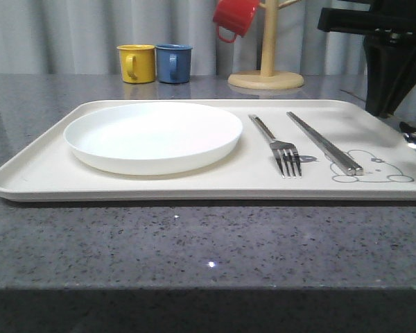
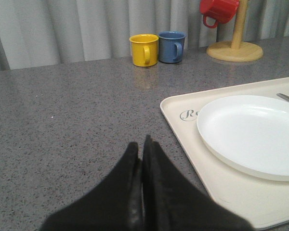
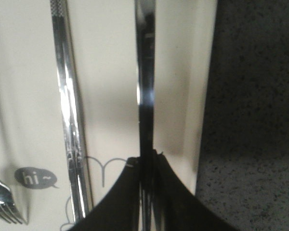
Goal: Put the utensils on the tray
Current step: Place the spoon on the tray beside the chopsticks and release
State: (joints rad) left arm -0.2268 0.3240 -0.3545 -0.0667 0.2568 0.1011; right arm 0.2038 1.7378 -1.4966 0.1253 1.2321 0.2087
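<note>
On the left of the grey speckled surface [image 1: 194, 243], the left tool [image 2: 143, 144] is held well above it with its two black fingers [image 2: 130, 159] pressed together, clenched on nothing, just beside the left end of the tray [image 2: 183, 139]. Farther back stand a yellow mug [image 1: 136, 63] and a blue mug [image 1: 173, 63], touching or nearly so, in front of a grey curtain [image 1: 69, 35]. The cream tray lies across the middle of the surface, and its left half carries a round white plate [image 1: 152, 135]. To the right of the mugs, a wooden mug tree [image 1: 266, 69] stands behind the tray with a red mug [image 1: 234, 17] hung on it. Right of the plate, the fork [image 1: 277, 146] rests on the tray with its tines toward the near edge, beside the grey "hi" bubble [image 3: 34, 178]. Next comes the pair of chopsticks [image 1: 324, 141], side by side and angled, their near ends reaching the bunny drawing [image 1: 374, 170]. Farthest right, the spoon [image 3: 145, 82] lies over the tray close to its right rim, parallel to the chopsticks in the right wrist view; its bowl end peeks in at the right edge of the front view. The right tool [image 3: 148, 161] grips the spoon's handle between its dark fingers [image 3: 120, 192], closed tightly around it. Whether the spoon touches the tray cannot be told.
</note>
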